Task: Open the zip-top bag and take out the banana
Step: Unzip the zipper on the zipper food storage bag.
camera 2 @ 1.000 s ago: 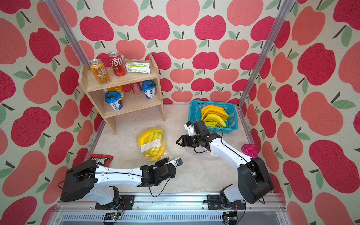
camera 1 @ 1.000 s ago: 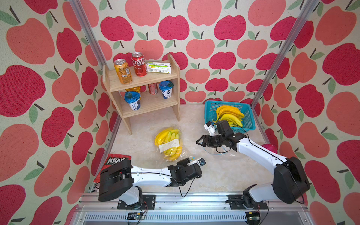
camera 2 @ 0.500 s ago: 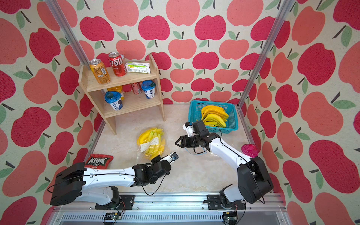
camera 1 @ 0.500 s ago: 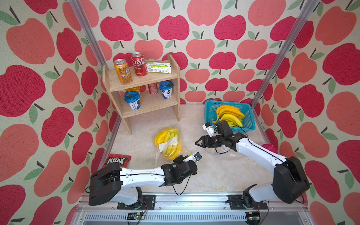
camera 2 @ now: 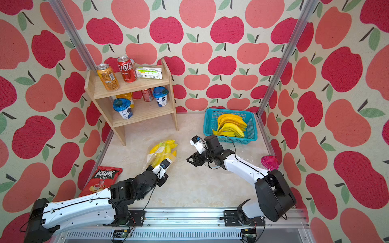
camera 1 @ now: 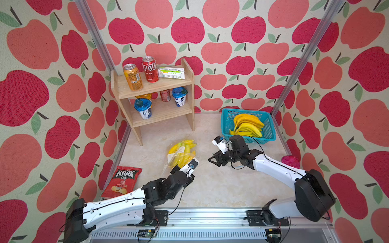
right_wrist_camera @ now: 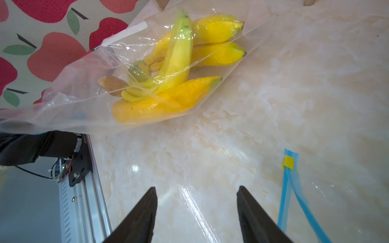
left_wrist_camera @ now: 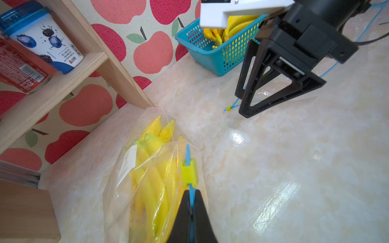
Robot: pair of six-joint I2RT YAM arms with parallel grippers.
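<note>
left gripper pinched shut on the bag's zip, right gripper open

nearest the rail a krax chips bag [camera 1: 122, 182] lay flat by the wall. just past it the left gripper [left_wrist_camera: 190, 194] was clamped tight on the blue zip strip [left_wrist_camera: 188, 150] of the zip-top bag [left_wrist_camera: 117, 195], right behind the yellow slider [left_wrist_camera: 189, 172]. the banana bunch [camera 1: 181, 152] sat inside the bag, on the marble table [camera 1: 210, 189]. across from it the right gripper [camera 1: 213, 163] hung with its jaws apart and nothing between them, beside a second bag's zip [right_wrist_camera: 283, 195]. farther back stood a teal basket [camera 1: 267, 138] of loose bananas [camera 1: 247, 126] and a wooden shelf [camera 1: 166, 84].
</note>
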